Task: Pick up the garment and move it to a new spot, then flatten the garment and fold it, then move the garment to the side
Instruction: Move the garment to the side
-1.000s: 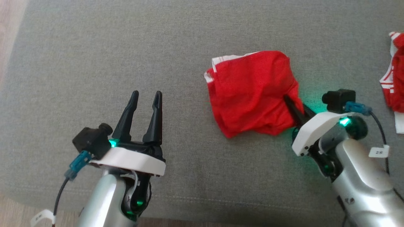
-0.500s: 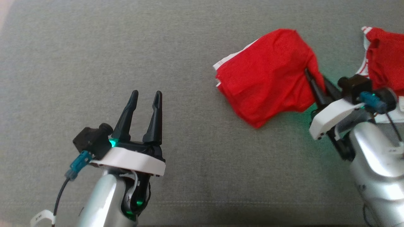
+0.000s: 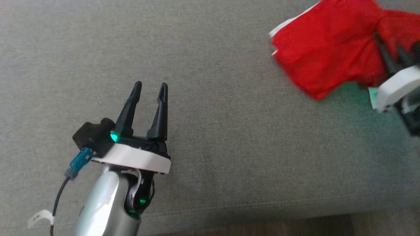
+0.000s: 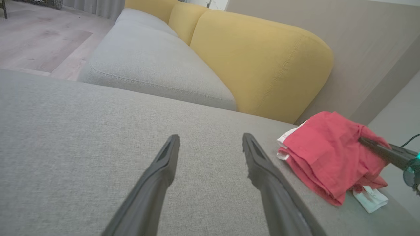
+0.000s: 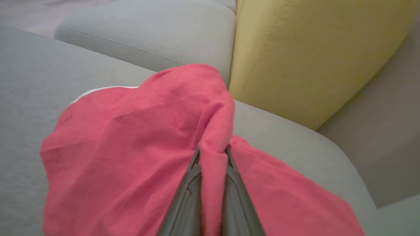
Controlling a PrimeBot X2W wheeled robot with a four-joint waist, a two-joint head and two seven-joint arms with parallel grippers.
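Grey cushion (image 3: pixel 229 137): near its front edge the left gripper (image 3: pixel 150 84) hovers, fingers apart and empty. Toward the far right corner the right gripper (image 5: pixel 212 153) is clamped on a fold of the red garment (image 3: pixel 328 55), before a yellow backrest (image 4: pixel 262 65).

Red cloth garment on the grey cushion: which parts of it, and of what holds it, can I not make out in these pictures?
- Head view: the red cloth garment is blurred and cut off by the top and right edges.
- Right wrist view: the right gripper has its jaws shut on a fold; cloth hides the tips.
- Left wrist view: the small white piece by the garment is too small to identify.
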